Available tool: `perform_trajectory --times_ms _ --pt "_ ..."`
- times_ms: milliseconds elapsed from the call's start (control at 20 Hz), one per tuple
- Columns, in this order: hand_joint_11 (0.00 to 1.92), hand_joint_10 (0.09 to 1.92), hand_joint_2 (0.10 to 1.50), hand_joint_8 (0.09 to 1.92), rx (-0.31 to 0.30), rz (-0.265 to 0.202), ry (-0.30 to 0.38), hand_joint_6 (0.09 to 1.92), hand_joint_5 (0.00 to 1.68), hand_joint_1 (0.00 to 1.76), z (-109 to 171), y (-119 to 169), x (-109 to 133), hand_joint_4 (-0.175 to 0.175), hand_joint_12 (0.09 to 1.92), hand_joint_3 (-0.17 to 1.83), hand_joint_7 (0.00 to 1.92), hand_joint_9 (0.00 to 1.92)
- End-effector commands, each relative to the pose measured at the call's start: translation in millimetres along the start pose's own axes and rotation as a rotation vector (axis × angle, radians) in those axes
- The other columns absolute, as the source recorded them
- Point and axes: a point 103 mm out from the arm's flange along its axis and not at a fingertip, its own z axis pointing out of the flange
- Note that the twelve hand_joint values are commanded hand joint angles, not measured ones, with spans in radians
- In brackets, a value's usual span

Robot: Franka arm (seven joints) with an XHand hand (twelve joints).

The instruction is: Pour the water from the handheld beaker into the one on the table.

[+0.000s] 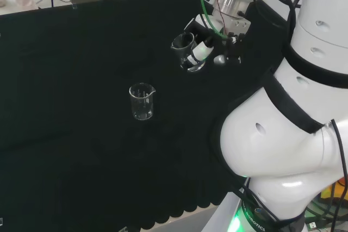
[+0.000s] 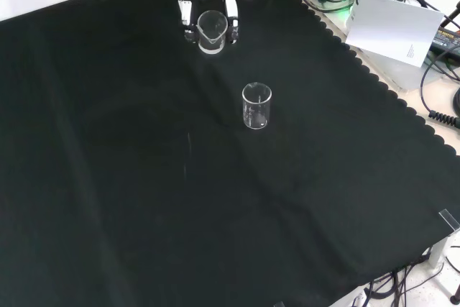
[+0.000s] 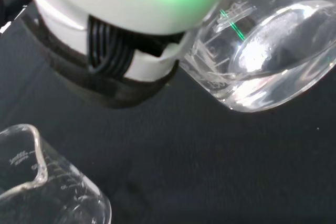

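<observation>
Black-and-white fingers (image 2: 232, 23) are curling round a clear glass beaker (image 2: 212, 31), gripping it from both sides. The hand (image 1: 209, 42) is holding that beaker lifted off the black cloth (image 1: 76, 150), tilting slightly in the head view. Wrist view: water is sitting in the held beaker's bottom. The second beaker (image 1: 142, 101) is standing upright on the cloth, spout at the rim, looking empty. Head view: it is sitting left of and nearer than the hand, well apart. Front view: it is sitting below the hand, slightly right.
</observation>
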Motion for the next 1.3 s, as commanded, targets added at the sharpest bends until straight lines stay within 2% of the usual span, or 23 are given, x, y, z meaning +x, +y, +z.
perform_trajectory --times_ms 50,400,600,950,1300 --pt "1.45 0.09 0.72 0.44 0.053 -0.016 -0.053 0.30 1.40 1.43 10 -45 24 -0.175 0.58 0.42 1.36 1.60" --pt "1.46 0.09 0.72 0.43 0.166 -0.082 -0.173 0.30 1.40 1.43 29 -51 55 -0.175 0.58 0.42 1.36 1.60" --pt "1.46 0.09 0.72 0.43 0.219 -0.099 -0.225 0.30 1.40 1.43 34 -43 66 -0.175 0.58 0.42 1.36 1.60" --pt "1.46 0.09 0.71 0.43 0.273 -0.085 -0.312 0.30 1.40 1.43 38 -31 75 -0.175 0.58 0.43 1.37 1.60" --pt "1.46 0.09 0.71 0.42 0.312 -0.027 -0.394 0.30 1.40 1.43 35 -19 83 -0.175 0.58 0.43 1.37 1.60"
